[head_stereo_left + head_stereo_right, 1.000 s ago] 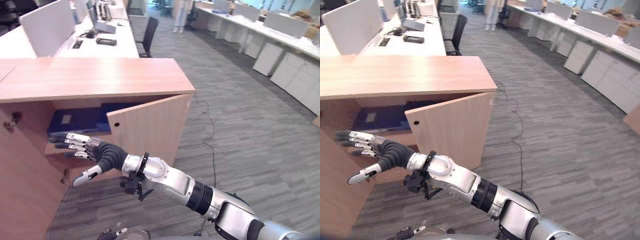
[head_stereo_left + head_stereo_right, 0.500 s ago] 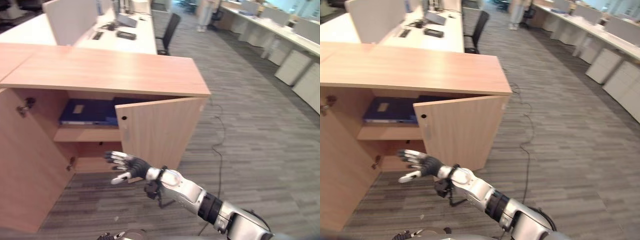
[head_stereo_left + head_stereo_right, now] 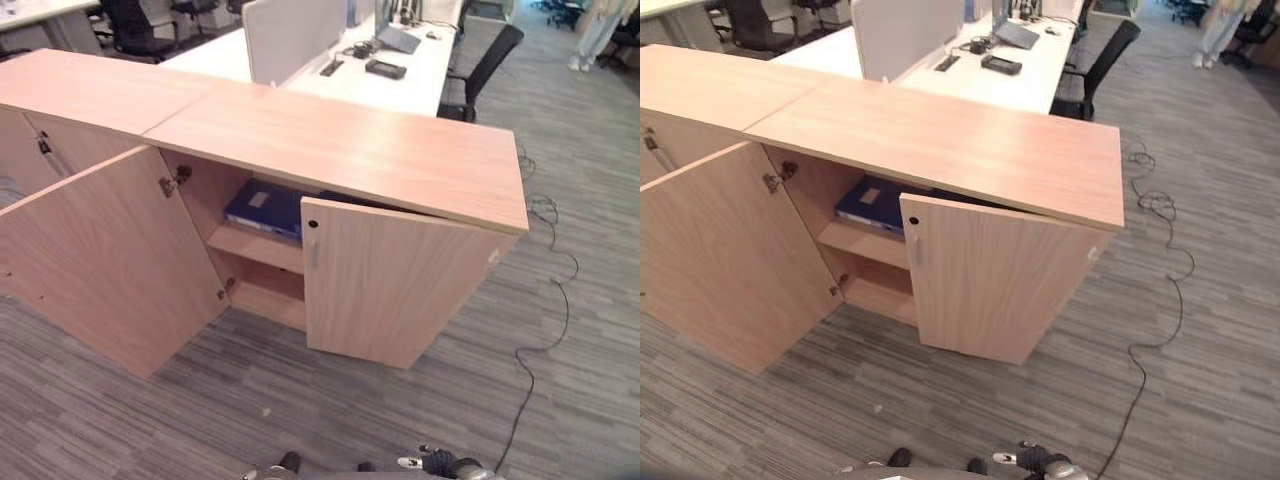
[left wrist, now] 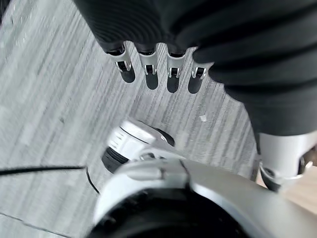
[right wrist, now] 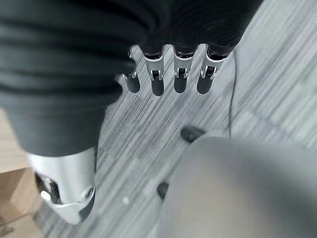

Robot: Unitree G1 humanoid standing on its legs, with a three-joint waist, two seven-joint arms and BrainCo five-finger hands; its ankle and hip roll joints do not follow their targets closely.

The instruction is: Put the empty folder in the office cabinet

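Silver, dark-tipped fingers (image 4: pixel 148 74) of the left hand (image 4: pixel 163 29) hang straight and slightly apart over grey carpet (image 3: pixel 420 410), holding nothing. The right hand (image 5: pixel 163 29) hangs likewise, fingers (image 5: pixel 181 74) relaxed and empty. Ahead stands a light wood cabinet (image 3: pixel 340 150), left door (image 3: pixel 110 255) swung wide, right door (image 3: pixel 400 285) ajar. A blue folder (image 3: pixel 265 207) lies flat on the upper shelf (image 3: pixel 255 247) inside; the lower space looks bare. The placing appears done; next would be closing the doors, if required
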